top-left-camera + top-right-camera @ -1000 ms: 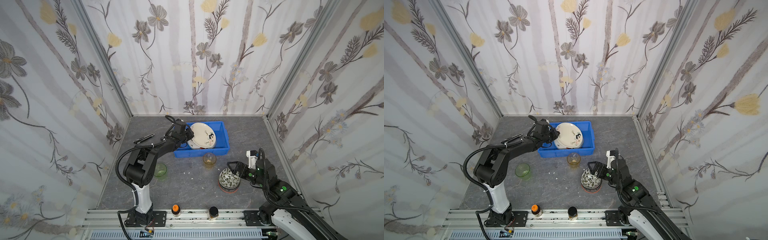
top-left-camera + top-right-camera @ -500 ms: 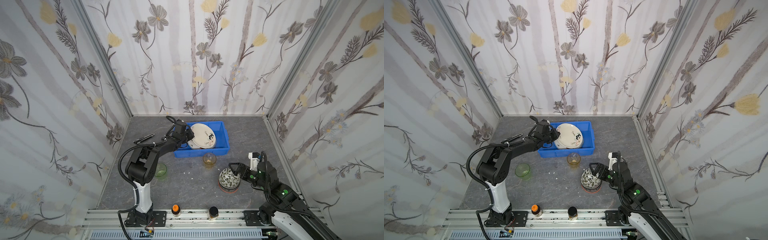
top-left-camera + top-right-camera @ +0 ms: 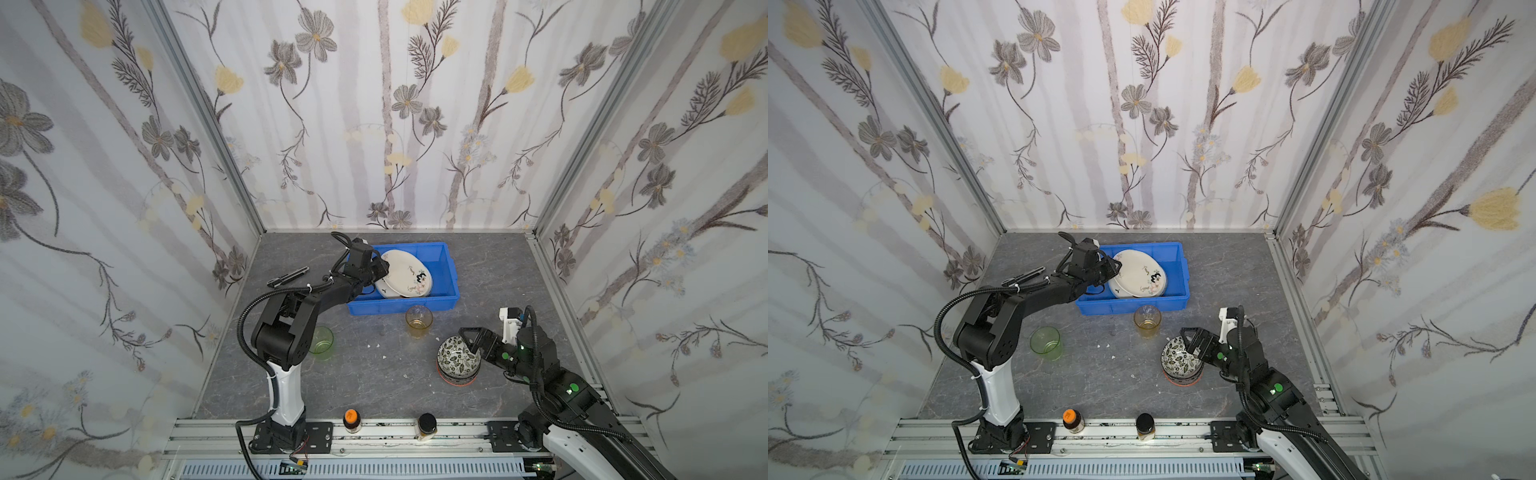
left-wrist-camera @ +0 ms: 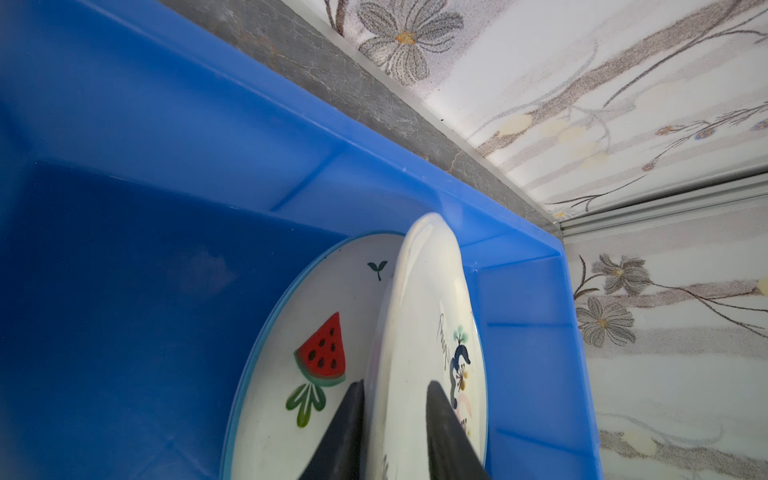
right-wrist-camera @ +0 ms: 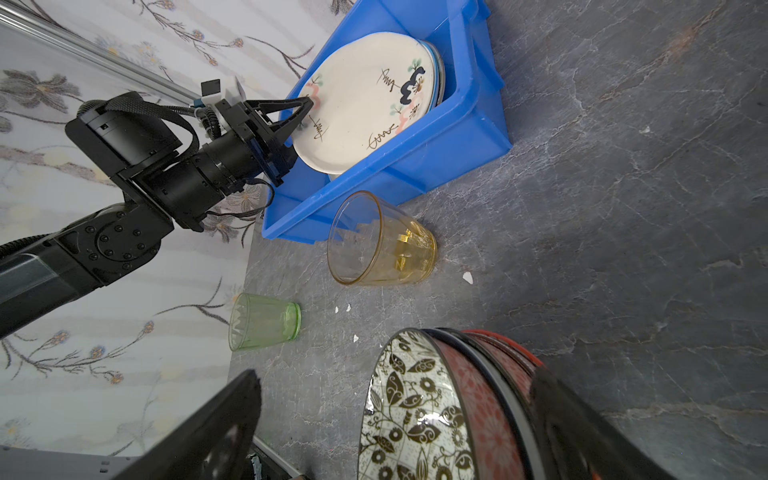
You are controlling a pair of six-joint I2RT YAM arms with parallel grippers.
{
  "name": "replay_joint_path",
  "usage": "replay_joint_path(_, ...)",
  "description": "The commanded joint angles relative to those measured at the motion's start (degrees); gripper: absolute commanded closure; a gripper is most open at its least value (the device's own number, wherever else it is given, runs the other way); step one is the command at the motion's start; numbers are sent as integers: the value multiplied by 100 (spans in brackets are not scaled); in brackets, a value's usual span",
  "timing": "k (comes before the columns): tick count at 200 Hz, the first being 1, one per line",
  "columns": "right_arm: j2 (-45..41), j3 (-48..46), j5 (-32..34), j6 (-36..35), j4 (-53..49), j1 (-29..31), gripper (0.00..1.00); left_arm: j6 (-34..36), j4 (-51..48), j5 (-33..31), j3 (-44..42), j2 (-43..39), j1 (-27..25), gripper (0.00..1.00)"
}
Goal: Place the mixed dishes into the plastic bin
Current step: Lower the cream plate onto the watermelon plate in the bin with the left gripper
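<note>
The blue plastic bin (image 3: 403, 305) (image 3: 1129, 305) (image 5: 457, 137) stands at the back. A cream plate (image 3: 405, 274) (image 3: 1140, 272) (image 4: 419, 332) (image 5: 365, 104) leans in it over a watermelon plate (image 4: 316, 332). My left gripper (image 3: 384, 266) (image 3: 1117, 266) (image 4: 395, 384) (image 5: 307, 110) straddles the cream plate's rim, jaws slightly parted. A black-white leaf bowl (image 3: 455, 355) (image 3: 1177, 357) (image 5: 411, 415) tops a stack of red-orange bowls. My right gripper (image 3: 471, 338) (image 3: 1192, 340) (image 5: 395, 378) hangs wide open above that stack's right side. Amber tumbler (image 3: 419, 321) (image 5: 378, 239) and green tumbler (image 3: 321, 340) (image 5: 262, 320) stand on the floor.
Two small jars, one with an orange lid (image 3: 351, 417) and one with a black lid (image 3: 427, 424), stand at the front edge. A black pen-like tool (image 3: 289, 276) lies left of the bin. Small white chips (image 3: 376, 345) dot the floor between the tumblers.
My left jaws have parted a little from the cream plate's rim. The plate still leans in the bin. The right gripper has hardly moved.
</note>
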Motion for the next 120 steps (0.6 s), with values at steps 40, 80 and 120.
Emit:
replay_joint_path(40, -287, -84, 224, 168, -100, 9, 0, 243, 129, -271, -15, -49, 4, 60)
replay_joint_path(80, -348, -118, 244, 219, -131, 7, 0, 373, -104, -438, 35, -39, -9, 58)
replay_joint_path(120, -333, -103, 244, 213, -139, 0, 0, 470, -235, -575, 20, -14, -31, 57)
